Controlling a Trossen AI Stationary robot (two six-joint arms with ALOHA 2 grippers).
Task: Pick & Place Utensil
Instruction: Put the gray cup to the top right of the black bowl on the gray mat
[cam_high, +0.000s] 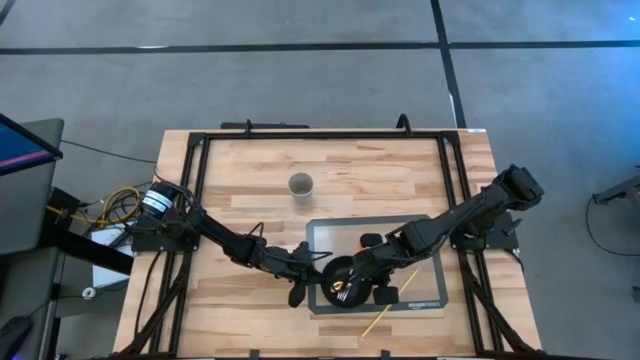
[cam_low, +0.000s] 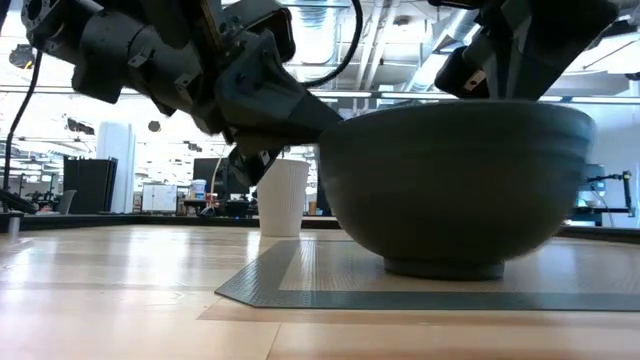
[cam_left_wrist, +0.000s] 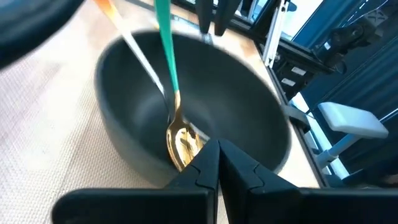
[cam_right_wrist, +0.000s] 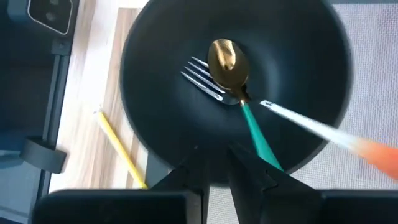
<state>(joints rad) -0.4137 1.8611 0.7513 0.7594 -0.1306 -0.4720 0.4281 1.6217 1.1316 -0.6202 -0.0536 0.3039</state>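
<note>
Over the near mat, both hands, left and right, flank the bowl with fingers narrowed and empty, since spoon and fork already lie crossed inside it.

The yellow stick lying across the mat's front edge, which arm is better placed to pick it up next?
Right, probably. The yellow stick lies across the mat's front edge, near the right tool; the left tool is beyond the bowl.
</note>
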